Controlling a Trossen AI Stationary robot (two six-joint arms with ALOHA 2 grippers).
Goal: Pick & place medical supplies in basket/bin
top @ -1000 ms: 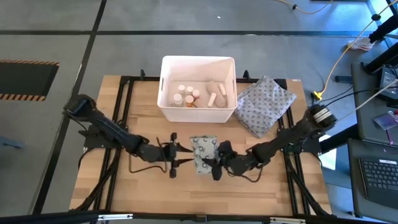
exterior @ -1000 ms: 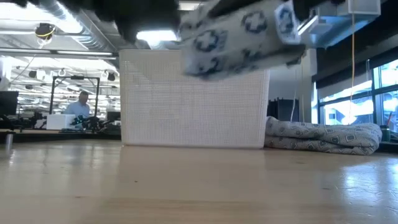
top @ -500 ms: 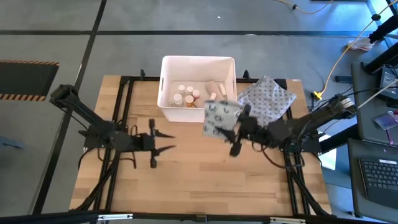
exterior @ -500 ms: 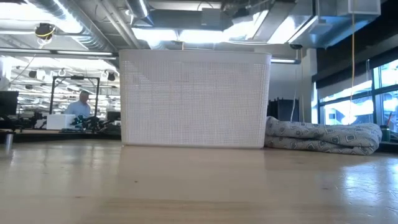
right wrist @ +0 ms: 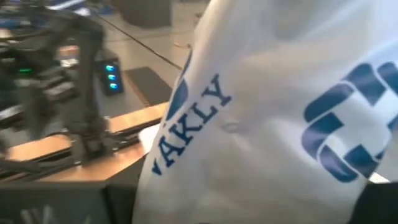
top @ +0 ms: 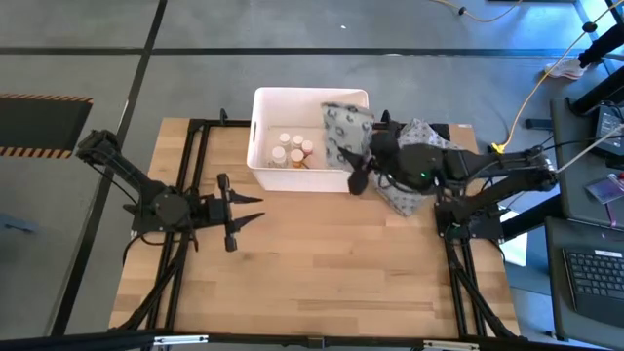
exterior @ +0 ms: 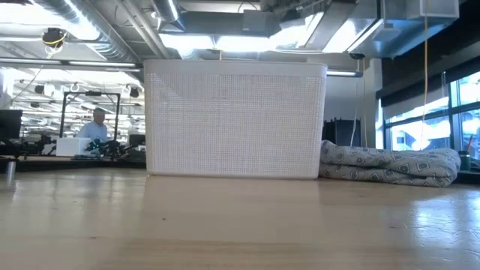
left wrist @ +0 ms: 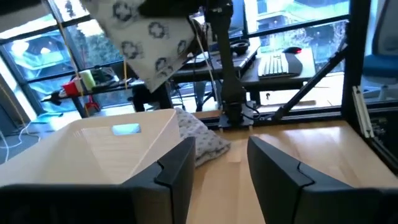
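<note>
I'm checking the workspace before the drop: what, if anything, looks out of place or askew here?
Nothing stands out. The right tool holds the packet tilted over the tub; the left tool waits open.

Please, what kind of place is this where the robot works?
Probably a robotics lab in an open office or workshop. Beyond the wooden table there is a concrete floor, exposed ceiling ducts, and a person sitting at a desk with equipment. A computer keyboard is beside the rig.
</note>
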